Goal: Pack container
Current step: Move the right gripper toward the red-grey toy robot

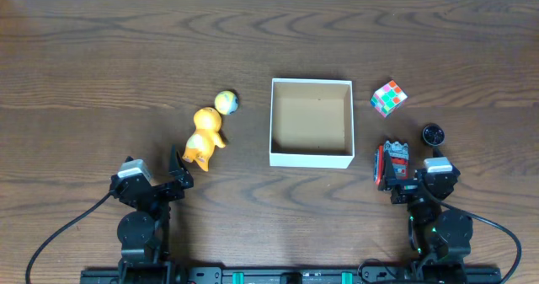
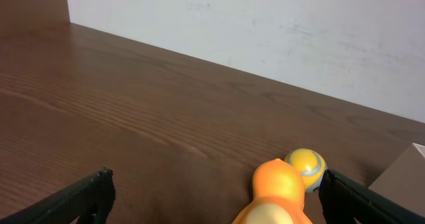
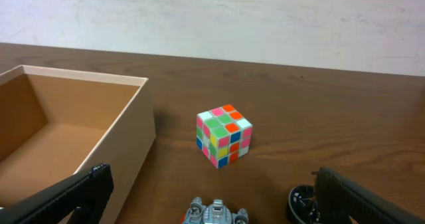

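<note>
- The container (image 1: 311, 159) is sitting near the middle of the counter (image 1: 126, 56) — a shallow, square, open-top box with thin white walls, its brown cardboard floor showing.
- The counter is showing dark brown wood grain, and a plain white wall (image 2: 265, 31) is running along its far edge.
- An orange figure (image 1: 205, 136) and a yellow-and-blue ball (image 1: 226, 102) are lying left of the box.
- A multicoloured cube (image 1: 388, 98), a small black round item (image 1: 433, 134) and a red-and-grey toy (image 1: 393, 162) are lying to its right.
- The left pincer (image 1: 178, 170) is resting with fingers spread wide apart, gripping nothing, just short of the orange figure.
- The right pincer (image 3: 209, 184) is likewise standing spread apart — the red-and-grey toy is lying below its fingers.
</note>
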